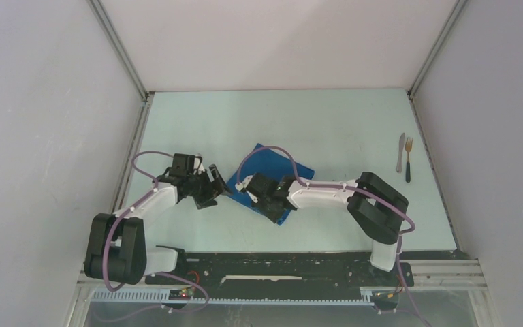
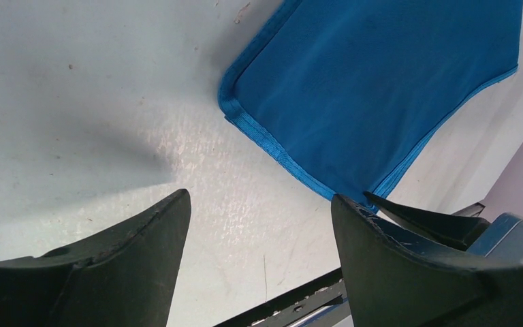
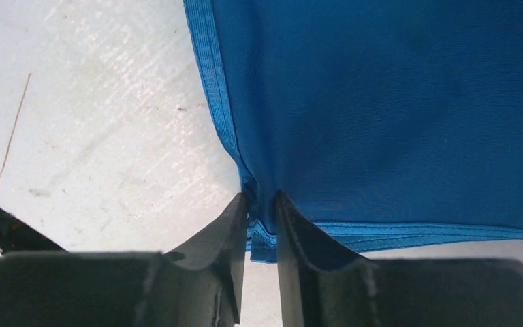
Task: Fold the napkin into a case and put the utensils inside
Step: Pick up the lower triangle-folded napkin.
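Note:
The bright blue napkin [image 1: 272,167] lies folded on the pale table at mid-centre. It also shows in the left wrist view [image 2: 374,88] and the right wrist view [image 3: 395,109]. My right gripper [image 1: 250,185] is shut on the napkin's near corner; its fingers [image 3: 293,225] pinch the hemmed edge. My left gripper [image 1: 212,182] is open and empty, just left of the napkin, above bare table; its fingers [image 2: 143,238] stand wide apart. The silvery knife [image 1: 400,151] and the dark-handled fork [image 1: 408,158] lie side by side at the far right.
Grey walls enclose the table on three sides. A black rail [image 1: 279,262] with the arm bases runs along the near edge. The right arm [image 1: 374,204] reaches across the near right part of the table.

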Controlling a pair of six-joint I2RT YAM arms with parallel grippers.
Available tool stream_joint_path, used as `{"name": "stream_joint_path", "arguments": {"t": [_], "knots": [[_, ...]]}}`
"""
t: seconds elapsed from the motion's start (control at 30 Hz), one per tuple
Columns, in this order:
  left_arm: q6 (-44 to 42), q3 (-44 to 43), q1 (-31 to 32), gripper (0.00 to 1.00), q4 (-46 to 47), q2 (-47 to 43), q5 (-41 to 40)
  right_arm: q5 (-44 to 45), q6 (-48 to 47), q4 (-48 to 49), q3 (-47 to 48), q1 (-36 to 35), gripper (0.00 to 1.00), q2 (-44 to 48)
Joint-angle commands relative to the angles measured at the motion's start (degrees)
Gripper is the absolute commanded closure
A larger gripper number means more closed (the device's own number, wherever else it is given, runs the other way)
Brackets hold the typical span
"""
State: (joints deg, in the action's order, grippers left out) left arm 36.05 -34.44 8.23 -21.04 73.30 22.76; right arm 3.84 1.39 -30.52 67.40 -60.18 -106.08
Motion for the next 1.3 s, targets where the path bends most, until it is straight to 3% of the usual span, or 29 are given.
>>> {"name": "stream_joint_path", "arguments": {"t": [0.0, 0.13, 0.27, 0.4, 0.53, 0.77, 0.93, 1.27], "knots": [[0.4, 0.3, -0.3, 0.18, 0.9, -2.3, 0.5, 5.6, 0.0, -1.6, -1.5, 0.0, 0.78, -5.3], [1.3, 1.3, -0.3, 0.17, 1.6, -2.8, 0.8, 3.5, 0.0, 0.5, -1.6, 0.2, 1.00, -3.7], [2.9, 2.6, -0.3, 0.14, 2.9, -4.1, 0.6, -1.6, -0.2, 1.5, -1.6, 1.7, 1.00, -0.6], [6.5, 4.7, -0.3, 0.13, 7.7, -4.3, 2.8, -15.4, 2.4, 3.3, -2.7, 6.4, 1.00, 4.3], [11.1, 7.2, -0.3, 0.13, 13.2, -3.2, 5.1, -22.8, 3.9, 3.9, -3.7, 10.2, 1.00, 7.4], [18.3, 10.9, -0.1, 0.12, 25.6, 0.9, 8.8, -29.8, 5.9, 5.9, -4.9, 14.4, 1.00, 8.6], [19.7, 11.4, -0.1, 0.12, 29.5, 3.1, 7.8, -31.9, 6.1, 7.1, -5.8, 15.9, 1.00, 9.0], [21.7, 10.8, -0.2, 0.37, 32.1, 6.6, 5.3, -33.4, 6.8, 7.8, -6.1, 17.9, 1.00, 9.6]]}}
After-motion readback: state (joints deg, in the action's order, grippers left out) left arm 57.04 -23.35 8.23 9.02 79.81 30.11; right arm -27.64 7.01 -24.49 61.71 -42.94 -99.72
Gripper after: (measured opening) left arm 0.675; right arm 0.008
